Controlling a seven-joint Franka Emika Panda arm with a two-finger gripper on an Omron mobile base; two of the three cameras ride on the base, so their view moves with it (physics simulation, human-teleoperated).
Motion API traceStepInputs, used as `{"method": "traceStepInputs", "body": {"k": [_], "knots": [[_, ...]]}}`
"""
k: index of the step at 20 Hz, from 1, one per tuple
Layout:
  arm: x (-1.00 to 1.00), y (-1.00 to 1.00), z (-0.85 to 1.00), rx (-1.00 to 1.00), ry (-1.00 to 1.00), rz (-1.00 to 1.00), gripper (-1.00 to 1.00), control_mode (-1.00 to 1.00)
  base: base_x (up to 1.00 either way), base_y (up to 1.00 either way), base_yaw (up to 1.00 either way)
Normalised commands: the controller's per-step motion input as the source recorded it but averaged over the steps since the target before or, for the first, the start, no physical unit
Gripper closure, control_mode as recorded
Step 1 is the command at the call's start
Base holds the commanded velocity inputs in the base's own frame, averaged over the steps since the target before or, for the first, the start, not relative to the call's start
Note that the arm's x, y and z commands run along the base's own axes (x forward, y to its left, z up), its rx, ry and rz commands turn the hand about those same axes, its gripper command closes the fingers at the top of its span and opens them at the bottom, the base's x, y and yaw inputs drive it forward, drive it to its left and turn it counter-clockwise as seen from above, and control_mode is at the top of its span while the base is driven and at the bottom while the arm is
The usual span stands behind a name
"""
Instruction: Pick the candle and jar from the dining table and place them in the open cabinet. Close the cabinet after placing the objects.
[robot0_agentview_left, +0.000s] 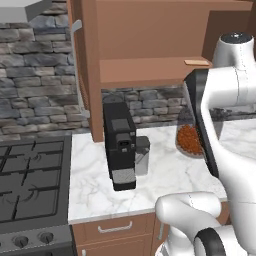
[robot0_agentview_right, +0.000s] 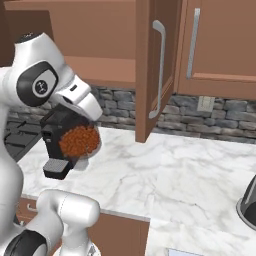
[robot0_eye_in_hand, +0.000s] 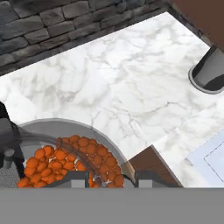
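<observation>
The fingers (robot0_eye_in_hand: 75, 179) are pinched narrow on the jar (robot0_eye_in_hand: 70, 155), their two dark tips rising at the rim of the glass so the reddish-brown granules sit right in front of them and the lid is tilted; that grip at the top edge holds the jar tipped rather than hanging upright. Just beyond the fingers lies bare marble counter (robot0_eye_in_hand: 122, 78), with the jar held above it, close beside the black coffee machine (robot0_agentview_left: 120, 145), which stands just to one side of the gripper (robot0_agentview_right: 82, 150). Further out and overhead, the cabinet (robot0_agentview_left: 145, 45) stands with its door (robot0_agentview_right: 150, 70) swung wide, leaving the wooden shelf (robot0_agentview_left: 145, 72) free to receive the load; a small flat tan thing on that shelf (robot0_agentview_left: 196, 62) may be the candle, though it is too small to be sure. By my reading, the jar is on its way up to the shelf, and the lift must clear the shelf's front edge.
</observation>
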Motion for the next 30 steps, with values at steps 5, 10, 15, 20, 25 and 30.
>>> {"method": "traceStepInputs", "body": {"k": [5,10,15,20,25,30], "knots": [[-0.35,-0.12,0.36,0.0,-0.14,0.14,1.0,-1.0,0.0,0.0,0.0],[-0.21,0.0,0.34,0.0,-0.17,0.19,1.0,-1.0,0.0,0.0,0.0],[-0.4,0.03,0.54,0.0,-0.18,0.14,1.0,-1.0,0.0,0.0,0.0],[-0.08,0.1,0.39,0.0,-0.07,0.07,1.0,-1.0,0.0,0.0,0.0],[0.0,0.12,0.26,-0.01,-0.08,0.02,1.0,-1.0,0.0,0.0,0.0],[0.0,0.04,0.01,0.0,-0.22,0.06,1.0,-1.0,0.0,0.0,0.0]]}}
